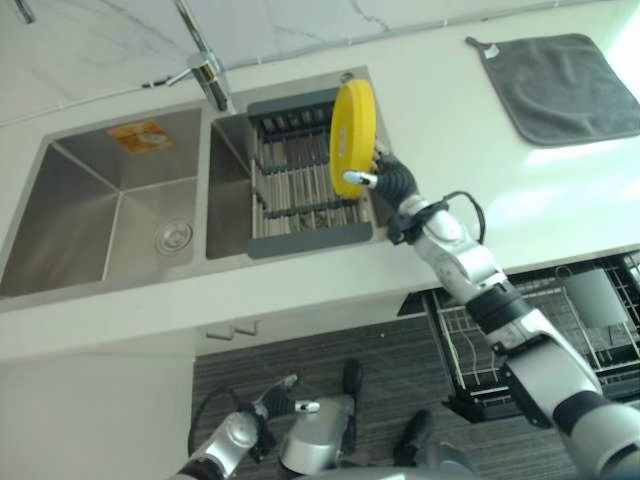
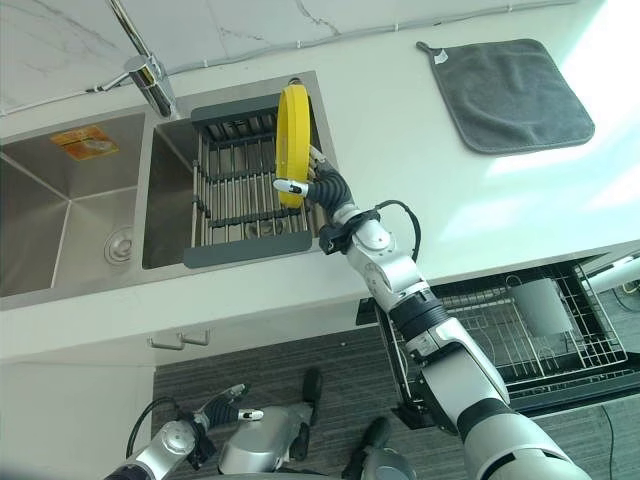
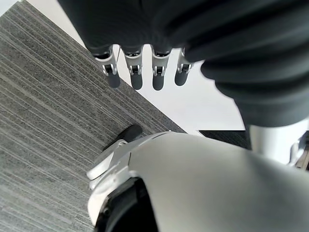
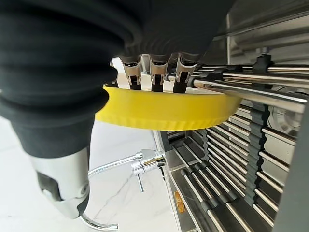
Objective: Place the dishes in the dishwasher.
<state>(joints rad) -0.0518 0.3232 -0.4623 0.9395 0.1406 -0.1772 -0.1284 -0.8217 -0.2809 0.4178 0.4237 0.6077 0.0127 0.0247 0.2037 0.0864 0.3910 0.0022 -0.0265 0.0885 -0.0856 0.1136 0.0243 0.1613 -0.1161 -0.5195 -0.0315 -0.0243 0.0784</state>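
Right hand [image 2: 325,188]: fingers and thumb open around yellow plate [image 2: 291,145], standing on edge in the rack [image 2: 240,190] in the sink [image 2: 60,215], likely upright so it lifts free of the bars. Left hand [image 1: 283,402]: low near the floor, fingers relaxed, holding nothing. Dishwasher [image 2: 540,330]: drawer pulled out below the desk [image 2: 400,130], ready for loading. Grey cloth [image 2: 510,92]: flat on desk, well apart.

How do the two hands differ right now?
The right hand is up over the sink rack, fingers open around the yellow plate; the left hand hangs low over the floor, holding nothing, fingers relaxed. Both wear dark ribbed covers.
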